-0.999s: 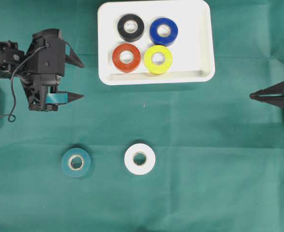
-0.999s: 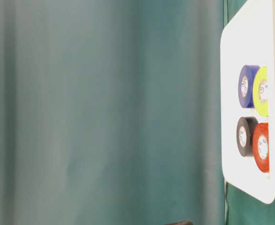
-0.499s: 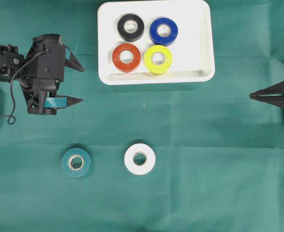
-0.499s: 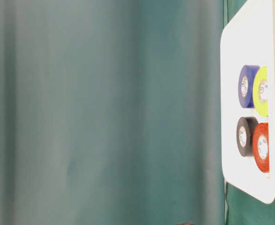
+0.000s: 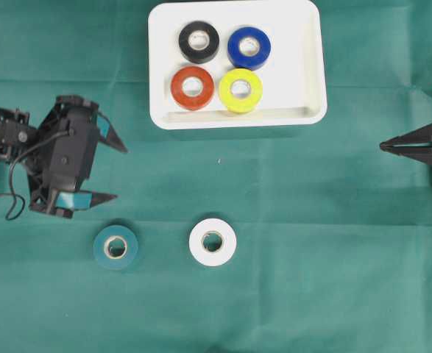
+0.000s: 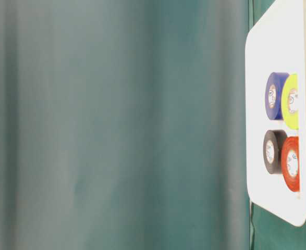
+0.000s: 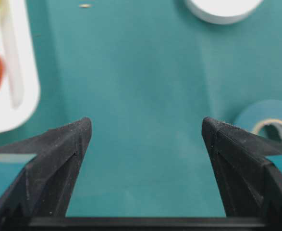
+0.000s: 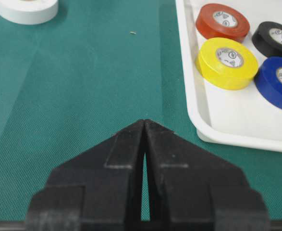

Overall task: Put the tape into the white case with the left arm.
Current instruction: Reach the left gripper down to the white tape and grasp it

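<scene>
Green cloth covers the tabletop — near its left edge the teal-banded black left gripper (image 5: 117, 173) gapes wide, empty, just above a teal tape roll (image 5: 115, 248).

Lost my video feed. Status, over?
Left gripper open, empty. Right gripper shut, parked. Teal tape, white tape outside white case. Path clear.

White tray (image 5: 304, 66) holds black (image 5: 199, 41), blue (image 5: 249, 48), red (image 5: 192, 87), yellow (image 5: 240, 90) rolls; teal roll (image 5: 115, 248), white roll (image 5: 213, 242), green bench (image 5: 333, 220).
</scene>
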Controlling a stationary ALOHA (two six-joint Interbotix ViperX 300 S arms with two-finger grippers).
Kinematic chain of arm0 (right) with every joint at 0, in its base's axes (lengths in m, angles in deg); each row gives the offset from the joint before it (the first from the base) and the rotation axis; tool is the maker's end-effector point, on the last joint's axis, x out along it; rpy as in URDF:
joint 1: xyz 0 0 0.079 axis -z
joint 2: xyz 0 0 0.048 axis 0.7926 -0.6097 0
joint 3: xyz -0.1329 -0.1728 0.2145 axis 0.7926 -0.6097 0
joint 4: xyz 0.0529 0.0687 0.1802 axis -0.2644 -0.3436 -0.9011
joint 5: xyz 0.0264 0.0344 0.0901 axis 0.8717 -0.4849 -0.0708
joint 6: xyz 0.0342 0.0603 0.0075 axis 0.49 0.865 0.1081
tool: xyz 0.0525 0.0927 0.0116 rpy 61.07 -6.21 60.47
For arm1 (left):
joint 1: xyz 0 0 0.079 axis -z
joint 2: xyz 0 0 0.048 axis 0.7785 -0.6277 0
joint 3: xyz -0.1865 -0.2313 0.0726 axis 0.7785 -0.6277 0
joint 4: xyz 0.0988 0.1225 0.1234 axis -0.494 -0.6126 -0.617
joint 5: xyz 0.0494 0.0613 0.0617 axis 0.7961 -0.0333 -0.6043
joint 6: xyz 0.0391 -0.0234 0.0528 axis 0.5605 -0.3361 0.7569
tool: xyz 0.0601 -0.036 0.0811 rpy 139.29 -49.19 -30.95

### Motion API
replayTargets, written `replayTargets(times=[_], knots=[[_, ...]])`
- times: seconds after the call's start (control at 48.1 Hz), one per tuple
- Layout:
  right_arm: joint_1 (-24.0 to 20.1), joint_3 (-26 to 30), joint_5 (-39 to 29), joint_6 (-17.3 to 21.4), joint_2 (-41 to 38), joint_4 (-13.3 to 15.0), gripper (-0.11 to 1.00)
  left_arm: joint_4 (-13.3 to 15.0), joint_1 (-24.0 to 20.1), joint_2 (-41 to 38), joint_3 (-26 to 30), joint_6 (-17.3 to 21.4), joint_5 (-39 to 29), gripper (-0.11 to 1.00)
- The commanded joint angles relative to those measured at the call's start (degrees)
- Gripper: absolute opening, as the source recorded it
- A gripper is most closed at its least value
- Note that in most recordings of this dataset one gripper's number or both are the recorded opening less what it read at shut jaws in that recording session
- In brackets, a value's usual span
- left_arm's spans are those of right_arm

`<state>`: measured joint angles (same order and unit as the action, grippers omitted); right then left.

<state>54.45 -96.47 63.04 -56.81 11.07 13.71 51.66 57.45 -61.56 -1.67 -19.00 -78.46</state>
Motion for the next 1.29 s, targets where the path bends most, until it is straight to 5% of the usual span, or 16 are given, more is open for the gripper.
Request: replayTargets(times=[0.0, 0.624, 1.269], knots=[[0.1, 0.8, 0.4, 0.1, -0.4, 0.0, -0.09, 0.1, 1.1, 0.6, 0.5, -0.3, 0.4, 0.95], [0.1, 0.8, 0.4, 0.1, -0.4, 0.0, -0.09, 0.1, 1.8, -3.8, 1.8, -0.5, 6.2, 0.95], [0.1, 0.7, 0.6, 0.1, -0.4, 0.0, -0.09, 0.1, 3.5, -23.7, 18.8, -0.5, 5.4, 0.95]])
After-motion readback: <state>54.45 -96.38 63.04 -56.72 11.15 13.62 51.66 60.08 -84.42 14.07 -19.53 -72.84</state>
